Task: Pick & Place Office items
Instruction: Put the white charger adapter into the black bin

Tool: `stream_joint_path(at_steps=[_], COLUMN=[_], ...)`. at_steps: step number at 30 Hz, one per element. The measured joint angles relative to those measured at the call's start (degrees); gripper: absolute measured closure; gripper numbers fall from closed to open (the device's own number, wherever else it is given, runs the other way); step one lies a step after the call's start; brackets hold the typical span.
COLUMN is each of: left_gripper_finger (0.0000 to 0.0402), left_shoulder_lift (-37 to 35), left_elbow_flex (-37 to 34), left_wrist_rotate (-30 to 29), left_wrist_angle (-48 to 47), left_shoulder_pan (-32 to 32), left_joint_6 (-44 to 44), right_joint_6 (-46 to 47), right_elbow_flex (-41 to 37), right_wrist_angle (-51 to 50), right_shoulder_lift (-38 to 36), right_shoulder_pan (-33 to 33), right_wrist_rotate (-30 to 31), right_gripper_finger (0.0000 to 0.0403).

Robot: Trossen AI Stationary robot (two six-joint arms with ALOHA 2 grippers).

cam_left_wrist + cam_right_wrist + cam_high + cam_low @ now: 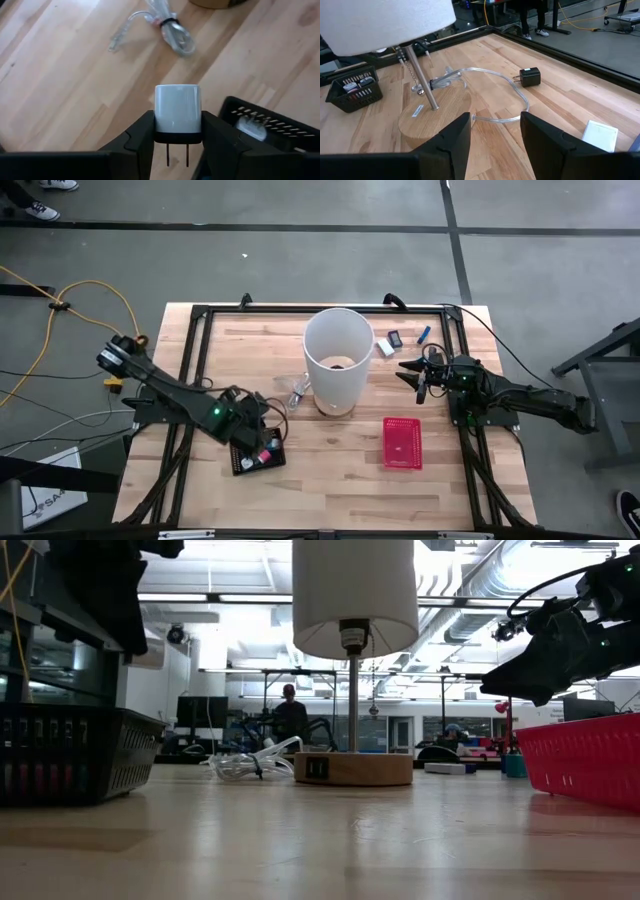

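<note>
White plug cube in my left tool (177, 142)

I clamp the white cube-shaped wall plug (177, 111) above the black mesh basket (272, 125); my right tool (495, 127) gapes empty.

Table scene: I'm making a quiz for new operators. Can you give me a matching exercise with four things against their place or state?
Things:
1. white charger
2. red basket
3. black plug
4. black basket

Places or states:
A. loose on the table behind the lamp
B. on the table, right side, apart from other things
C. clamped in the left claw
D. beside the left claw, small items inside

Pairs: 1-C, 2-B, 3-A, 4-D
</note>
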Motion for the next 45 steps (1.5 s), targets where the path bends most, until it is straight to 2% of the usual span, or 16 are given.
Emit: stream_joint_path(at_steps=[12, 18, 25, 31, 39, 45], left_gripper_finger=[0.027, 0.027, 0.027, 0.0269, 0.0236, 0.0232], left_shoulder_lift=[3.9, 7.0, 10.0, 10.7, 10.7, 10.7], left_elbow_flex=[0.0, 0.0, 0.0, 0.0, 0.0, 0.0], left_wrist_rotate=[5.8, 6.9, 10.1, 10.2, 9.7, 9.7], left_wrist_angle=[10.8, 11.6, 14.8, 15.2, 15.2, 15.2], left_shoulder_pan=[-6.8, -9.4, -9.7, -9.7, -9.0, -8.8], left_joint_6=[2.1, 2.2, 4.9, 4.2, 3.3, 3.2], right_joint_6=[0.0, 0.0, 0.0, 0.0, 0.0, 0.0], right_elbow_flex=[0.0, 0.0, 0.0, 0.0, 0.0, 0.0], right_wrist_angle=[0.0, 0.0, 0.0, 0.0, 0.0, 0.0], right_shoulder_lift=[0.0, 0.0, 0.0, 0.0, 0.0, 0.0], right_shoulder_pan=[0.0, 0.0, 0.0, 0.0, 0.0, 0.0], right_wrist_rotate=[0.0, 0.0, 0.0, 0.0, 0.0, 0.0], right_gripper_finger=[0.0243, 0.0243, 0.0243, 0.0243, 0.0243, 0.0243])
